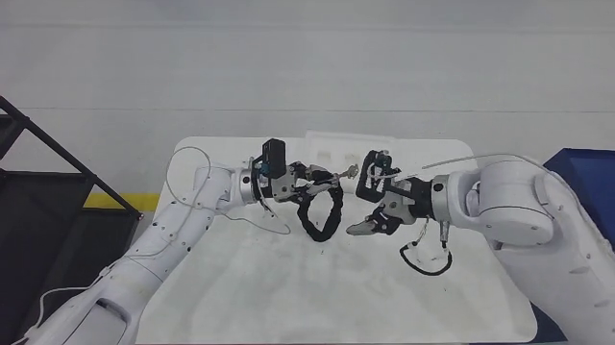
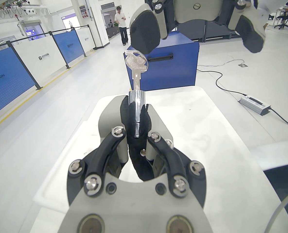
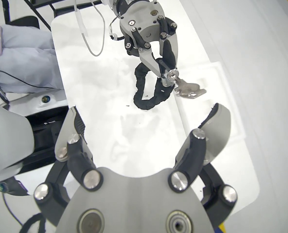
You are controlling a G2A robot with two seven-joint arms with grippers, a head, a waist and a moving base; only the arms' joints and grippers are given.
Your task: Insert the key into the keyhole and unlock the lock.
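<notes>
My left claw (image 2: pixel 136 109) clamps the lock (image 2: pixel 137 98), key (image 2: pixel 136 62) seated; right claw (image 2: pixel 197 33) apart, key at its 11 o'clock from above. Off-centre pinch may slip or bend it.

Left arm (image 1: pixel 173 239) (8 o'clock) and right arm (image 1: pixel 509 206) (4 o'clock) wore glossy white shells; left claw (image 2: pixel 137 107) and right claw (image 3: pixel 144 112) had grey plates, black linkages, silver screws, black textured pads.

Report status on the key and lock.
Left gripper shut on lock. Key already inserted. Right gripper open by key, not gripping. Nothing in between.
</notes>
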